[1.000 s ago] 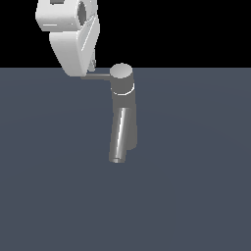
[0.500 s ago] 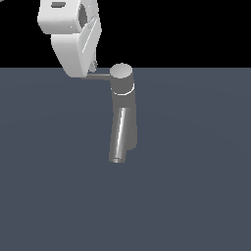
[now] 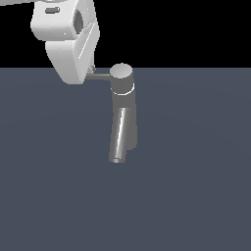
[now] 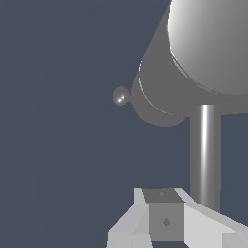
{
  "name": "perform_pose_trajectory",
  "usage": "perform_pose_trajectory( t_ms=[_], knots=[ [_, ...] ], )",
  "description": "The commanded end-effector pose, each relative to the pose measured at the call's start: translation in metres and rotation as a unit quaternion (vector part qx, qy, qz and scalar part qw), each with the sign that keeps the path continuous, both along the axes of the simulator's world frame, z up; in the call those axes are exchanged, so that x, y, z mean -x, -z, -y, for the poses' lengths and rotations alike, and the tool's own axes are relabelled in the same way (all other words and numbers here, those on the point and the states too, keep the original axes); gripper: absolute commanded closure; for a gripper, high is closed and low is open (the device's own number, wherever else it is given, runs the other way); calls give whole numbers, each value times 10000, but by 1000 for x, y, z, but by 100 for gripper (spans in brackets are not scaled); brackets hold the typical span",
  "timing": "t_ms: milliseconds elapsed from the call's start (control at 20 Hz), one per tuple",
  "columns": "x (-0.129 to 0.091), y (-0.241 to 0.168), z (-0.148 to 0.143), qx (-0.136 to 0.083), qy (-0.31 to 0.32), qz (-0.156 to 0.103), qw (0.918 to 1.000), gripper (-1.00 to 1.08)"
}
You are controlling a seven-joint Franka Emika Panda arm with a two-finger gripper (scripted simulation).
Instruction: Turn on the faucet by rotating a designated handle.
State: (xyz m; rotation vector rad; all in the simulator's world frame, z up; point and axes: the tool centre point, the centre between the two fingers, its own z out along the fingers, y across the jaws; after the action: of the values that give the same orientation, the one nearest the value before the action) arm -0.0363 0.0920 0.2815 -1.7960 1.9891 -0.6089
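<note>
Exterior view: the white gripper (image 3: 84, 73) hangs over the outer end of the handle (image 3: 99, 76), a thin rod jutting toward the exterior view's left from the round cap of the faucet (image 3: 123, 115), which stands upright on the dark floor (image 3: 196, 186). Its bulk hides the fingertips, so its opening cannot be told. The wrist view alone shows one finger (image 4: 164, 220) just beside the handle (image 4: 205, 155).

Open table (image 3: 196, 186) across lower and right frame; faucet (image 3: 125, 117) at centre and handle (image 3: 100, 76) toward upper left as sole obstacles.
</note>
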Motion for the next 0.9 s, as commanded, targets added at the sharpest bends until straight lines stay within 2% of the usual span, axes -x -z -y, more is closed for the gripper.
perform_pose_trajectory(
  t_ms=[0, 600, 700, 850],
  knots=[
    [7, 5, -1, 0, 0, 0, 10000, 108],
    [42, 29, -9, 2, 7, 1, 10000, 108],
    [36, 24, -15, -16, -56, 42, 10000, 108],
    [41, 27, -10, -15, -50, 39, 10000, 108]
  ],
)
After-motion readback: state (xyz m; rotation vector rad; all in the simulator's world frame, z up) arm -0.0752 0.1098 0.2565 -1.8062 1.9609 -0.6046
